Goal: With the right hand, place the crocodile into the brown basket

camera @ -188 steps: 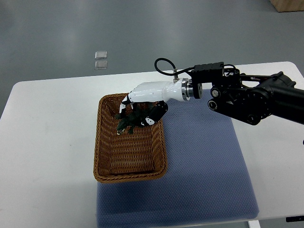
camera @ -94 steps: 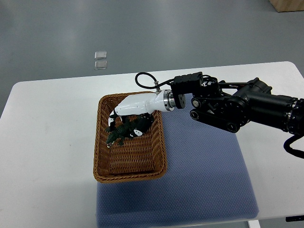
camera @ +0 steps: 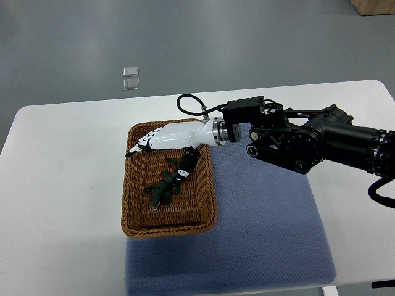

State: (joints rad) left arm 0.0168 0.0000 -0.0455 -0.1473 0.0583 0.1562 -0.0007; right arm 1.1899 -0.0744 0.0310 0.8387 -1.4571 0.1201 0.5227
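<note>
1. Crocodile [camera: 162, 190], a dark green toy, lies on the woven floor of the brown basket [camera: 132, 203], roughly in the middle and angled so one end points toward the lower left.
2. No finger grips the toy; whether the thumb tip just above its upper end touches it cannot be told.
3. Right hand [camera: 165, 140], white with black joints, reaches in from the right and hangs over the far part of the basket, its fingers [camera: 139, 145] stretched out straight toward the far-left corner and holding nothing.
4. The thumb [camera: 186, 164] points down and toward the near side, just above the crocodile's upper end.
5. A black forearm [camera: 302, 139] with a looped cable at the wrist carries the hand and runs off the picture's right edge.
6. The basket is rectangular wicker, sitting on the left part of a blue-grey mat [camera: 265, 228] on a white table.
7. The mat covers the middle and near part of the table, under the basket and to its right.
8. Beyond the table, on the grey floor [camera: 247, 43], two small pale squares [camera: 131, 78] sit one above the other.
9. A corner of something tan [camera: 375, 6] shows at the top right edge.
10. The left arm does not show.
</note>
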